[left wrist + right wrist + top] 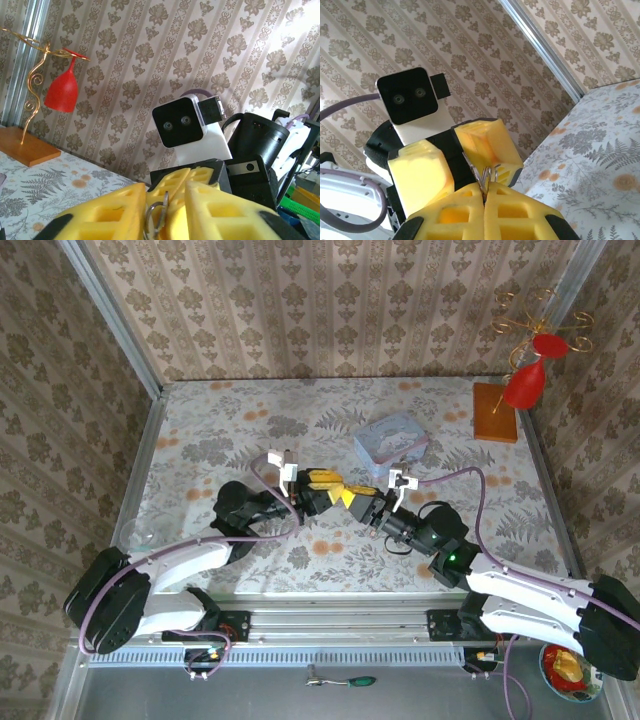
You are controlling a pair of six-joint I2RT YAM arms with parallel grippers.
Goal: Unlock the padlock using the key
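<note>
My two grippers meet tip to tip above the middle of the table. The left gripper (322, 483) (165, 210) has its yellow fingers closed to a narrow gap around a small thing. A pale metal loop (158, 214) sticks out of that gap. The right gripper (357, 498) (485, 200) is shut on the key (476, 172), a thin metal strip reaching toward the left fingers, with ring loops (489, 172) beside it.
A pale blue tin (390, 438) lies just behind the grippers. A gold wire stand with a red glass (527, 380) (62, 90) on a wooden base (497, 412) stands at the back right. Patterned walls close in the table.
</note>
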